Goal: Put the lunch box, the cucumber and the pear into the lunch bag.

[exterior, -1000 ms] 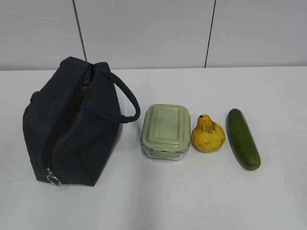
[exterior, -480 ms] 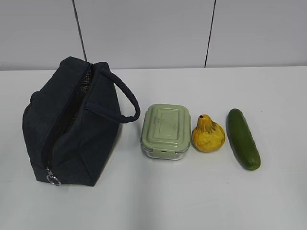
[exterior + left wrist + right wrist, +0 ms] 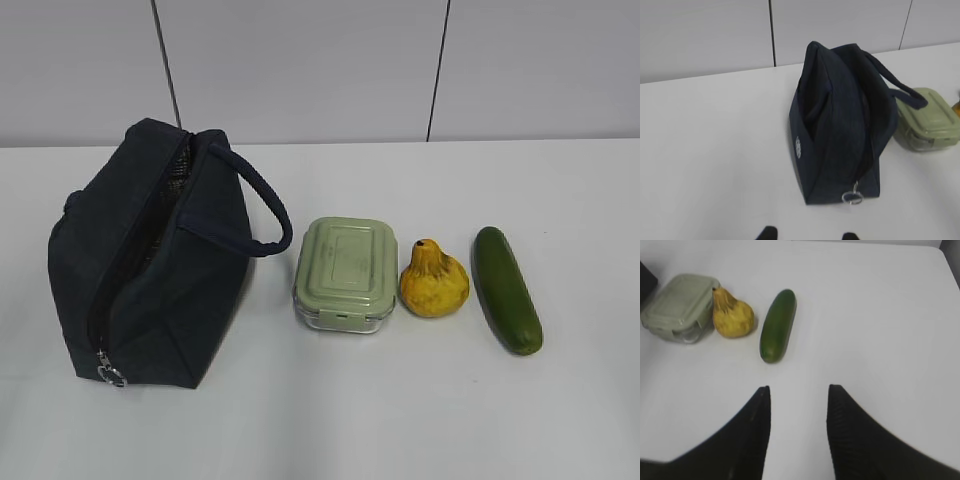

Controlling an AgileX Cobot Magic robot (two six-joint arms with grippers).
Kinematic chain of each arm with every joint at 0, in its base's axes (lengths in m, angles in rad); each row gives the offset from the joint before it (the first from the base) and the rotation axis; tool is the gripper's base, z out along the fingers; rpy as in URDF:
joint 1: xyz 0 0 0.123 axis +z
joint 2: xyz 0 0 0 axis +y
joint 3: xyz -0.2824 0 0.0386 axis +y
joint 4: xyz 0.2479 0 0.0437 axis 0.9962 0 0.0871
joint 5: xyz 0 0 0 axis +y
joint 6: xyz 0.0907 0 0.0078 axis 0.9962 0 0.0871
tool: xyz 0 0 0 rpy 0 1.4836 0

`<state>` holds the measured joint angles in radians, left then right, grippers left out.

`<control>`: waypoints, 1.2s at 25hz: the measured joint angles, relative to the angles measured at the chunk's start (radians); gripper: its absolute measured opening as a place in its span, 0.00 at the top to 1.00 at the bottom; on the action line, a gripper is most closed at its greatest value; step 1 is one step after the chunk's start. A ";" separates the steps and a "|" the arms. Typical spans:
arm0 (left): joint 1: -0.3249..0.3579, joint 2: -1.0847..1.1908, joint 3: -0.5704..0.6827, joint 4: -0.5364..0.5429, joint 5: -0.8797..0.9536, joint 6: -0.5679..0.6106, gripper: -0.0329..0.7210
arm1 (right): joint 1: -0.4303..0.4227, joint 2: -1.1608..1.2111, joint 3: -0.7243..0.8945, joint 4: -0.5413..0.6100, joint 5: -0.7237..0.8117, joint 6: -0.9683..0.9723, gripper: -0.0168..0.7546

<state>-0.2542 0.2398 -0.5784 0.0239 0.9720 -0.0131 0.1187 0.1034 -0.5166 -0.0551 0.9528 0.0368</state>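
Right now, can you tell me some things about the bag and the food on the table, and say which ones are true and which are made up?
1. The pale green-lidded clear lunch box sits between the dark navy fabric lunch bag and the yellow-orange pear. True.
2. The long dark green cucumber is already inside the bag. False: it lies on the white table, to the right of the pear.
3. The bag's top zipper is open. True.
4. The right hand is holding the pear. False: it is open and empty, away from the food.
5. The lunch box lid is off. False: the lid is on.
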 joint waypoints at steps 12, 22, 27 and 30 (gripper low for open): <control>0.001 0.655 -0.161 -0.337 -0.224 0.261 0.52 | 0.000 0.774 -0.089 0.080 -0.380 0.048 0.59; 0.165 0.985 -0.284 -0.647 -0.237 0.600 0.49 | 0.000 1.017 -0.242 0.121 -0.390 0.046 0.59; 0.184 1.057 -0.336 -0.637 -0.182 0.617 0.49 | 0.000 1.142 -0.314 0.125 -0.390 0.028 0.59; 0.184 1.076 -0.341 -0.618 -0.150 0.616 0.50 | 0.000 1.204 -0.347 0.125 -0.390 0.024 0.59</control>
<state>-0.0700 1.3161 -0.9198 -0.5937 0.8221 0.6024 0.1187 1.3075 -0.8635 0.0701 0.5630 0.0609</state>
